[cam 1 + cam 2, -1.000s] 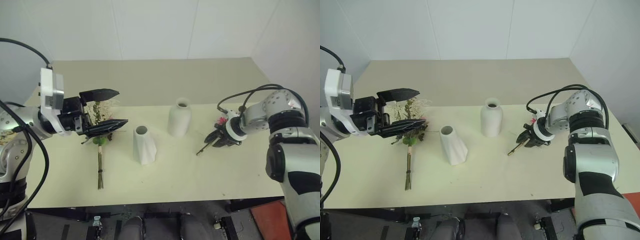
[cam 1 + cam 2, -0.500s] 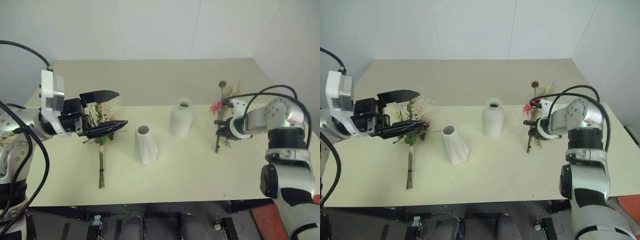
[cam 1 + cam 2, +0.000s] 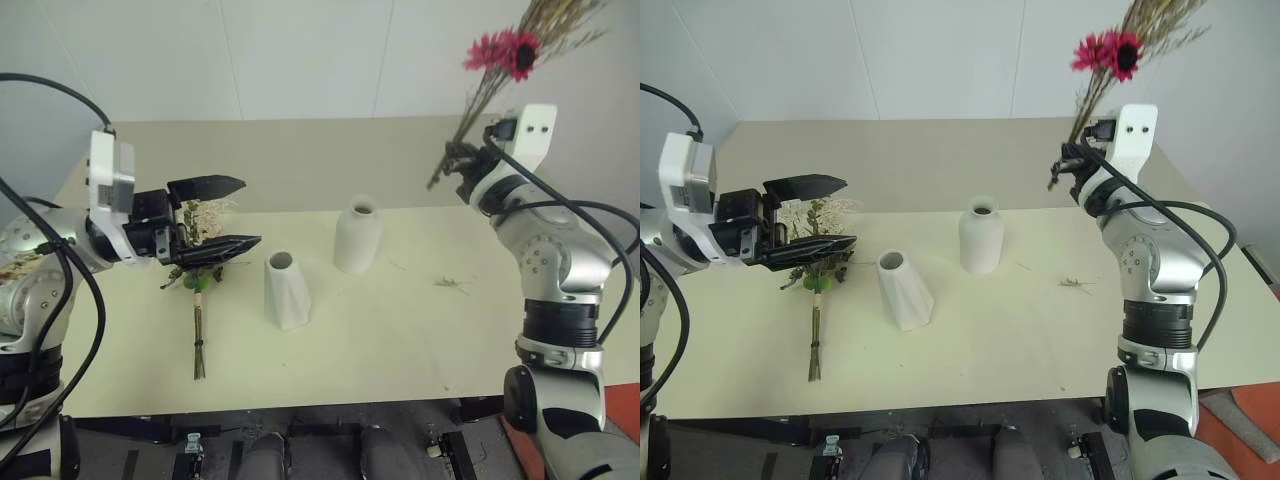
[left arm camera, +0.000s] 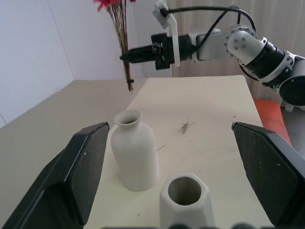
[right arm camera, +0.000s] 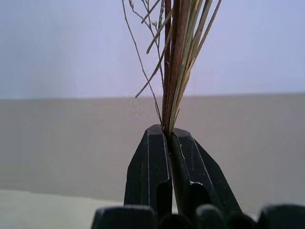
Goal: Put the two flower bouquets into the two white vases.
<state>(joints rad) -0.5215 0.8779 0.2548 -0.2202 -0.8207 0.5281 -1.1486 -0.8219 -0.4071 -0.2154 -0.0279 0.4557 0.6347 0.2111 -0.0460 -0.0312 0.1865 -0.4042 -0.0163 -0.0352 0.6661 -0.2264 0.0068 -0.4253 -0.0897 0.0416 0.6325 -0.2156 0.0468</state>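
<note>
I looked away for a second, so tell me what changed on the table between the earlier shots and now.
The right hand, shut on the magenta daisy bouquet, lifted it off the table and swung it upright, high above the far right side. A few bits of dried grass lie where it was. The left hand stayed open above the rose bouquet, and both white vases kept their places.

Both arms are glossy silver-grey shells joined by black rings, with black cables looping loose beside them. Each wrist carries a flat white camera block; the right one shows 2 small dark holes. The left gripper (image 3: 228, 214) and right gripper (image 5: 171, 143) each have 2 matte black, wedge-shaped fingers.
</note>
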